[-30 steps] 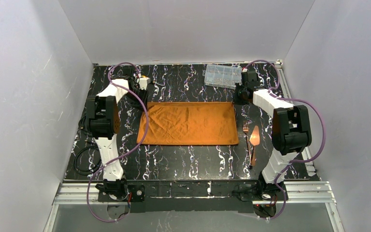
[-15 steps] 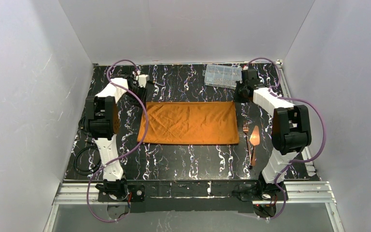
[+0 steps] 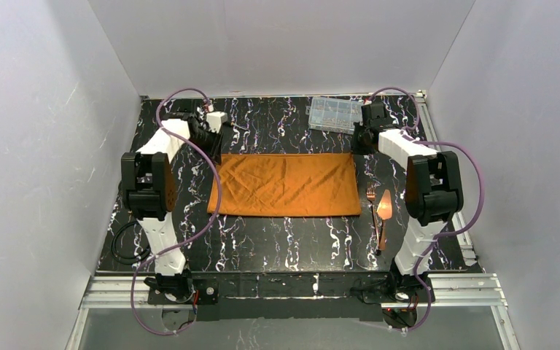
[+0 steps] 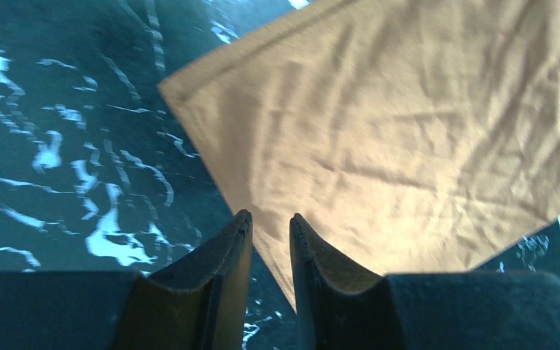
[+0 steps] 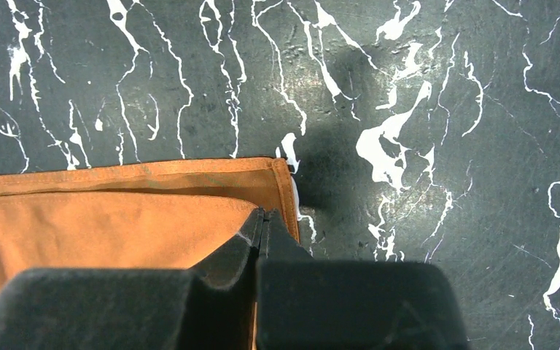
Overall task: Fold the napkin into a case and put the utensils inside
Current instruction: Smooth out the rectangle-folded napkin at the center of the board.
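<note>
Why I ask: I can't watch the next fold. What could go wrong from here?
The right gripper is shut at the napkin's far right corner, where the layers sit offset; it might lift only the top one and skew the fold.
The left gripper is barely open over the left edge and could miss it.
The utensils lie close beside the napkin's right edge; dragged cloth might shove them.

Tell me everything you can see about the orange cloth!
The napkin is a soft, wrinkly rust-orange cloth with a stitched hem, folded into a wide rectangle; two layers show at its far right corner. It lies flat in the middle of the black marbled table. The right fingers, closed, sit at that corner; whether they pinch it is unclear. The left fingers, slightly apart, hover at its left edge.
</note>
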Robot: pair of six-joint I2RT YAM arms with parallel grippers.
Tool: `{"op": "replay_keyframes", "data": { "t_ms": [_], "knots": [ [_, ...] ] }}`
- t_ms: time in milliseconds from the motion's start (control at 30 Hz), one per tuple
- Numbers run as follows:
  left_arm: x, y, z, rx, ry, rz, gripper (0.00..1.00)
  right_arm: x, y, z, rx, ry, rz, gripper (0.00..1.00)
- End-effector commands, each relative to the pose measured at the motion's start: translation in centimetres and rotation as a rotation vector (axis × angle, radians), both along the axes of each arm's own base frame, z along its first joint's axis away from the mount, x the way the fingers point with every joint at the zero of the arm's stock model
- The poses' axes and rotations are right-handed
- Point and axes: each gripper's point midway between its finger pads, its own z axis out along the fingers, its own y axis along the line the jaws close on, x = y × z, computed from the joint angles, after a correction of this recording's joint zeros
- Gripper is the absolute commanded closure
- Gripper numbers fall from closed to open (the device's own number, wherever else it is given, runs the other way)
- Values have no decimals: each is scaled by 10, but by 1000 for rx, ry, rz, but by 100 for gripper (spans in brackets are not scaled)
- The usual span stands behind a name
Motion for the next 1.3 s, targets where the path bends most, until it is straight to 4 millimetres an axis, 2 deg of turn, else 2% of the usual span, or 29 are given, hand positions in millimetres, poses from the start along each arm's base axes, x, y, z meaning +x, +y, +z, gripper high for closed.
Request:
{"op": "replay_keyframes", "data": {
  "t_ms": [0,133,233,467,500,633,733,800,833,900,1000,1133,1267],
  "knots": [
    [-40,-25,16,-100,44,-147,75,14,-5,8,-25,-33,-17,99],
    [-71,-40,16,-160,88,-282,74,17,-6,5,-30,-28,-21,99],
    [-85,-38,8,-111,87,-366,75,20,-6,4,-31,-31,-20,99],
    [-90,-31,-9,-44,84,-408,74,25,-6,1,-37,-27,-16,97],
    [-91,-29,-11,-36,85,-408,74,24,-6,1,-38,-24,-16,93],
    [-89,-29,-14,-26,78,-404,74,22,-7,-1,-48,-2,-19,66],
    [-85,-30,-11,-25,63,-392,74,20,-14,6,-78,6,-49,41],
    [-83,-30,-10,-23,55,-384,74,19,-18,16,-94,-5,-72,32],
    [-81,-30,-9,-21,50,-379,74,18,-19,23,-96,-19,-76,30],
    [-80,-31,-6,-24,44,-371,74,14,-16,41,-76,-70,-83,31],
    [-79,-34,4,-39,23,-360,75,-5,6,58,49,-112,-50,38],
    [-81,-38,19,-61,5,-360,74,-58,50,41,189,-18,77,55],
    [-90,-37,23,-40,-5,-392,87,-103,64,18,282,81,122,71]
  ]
}}
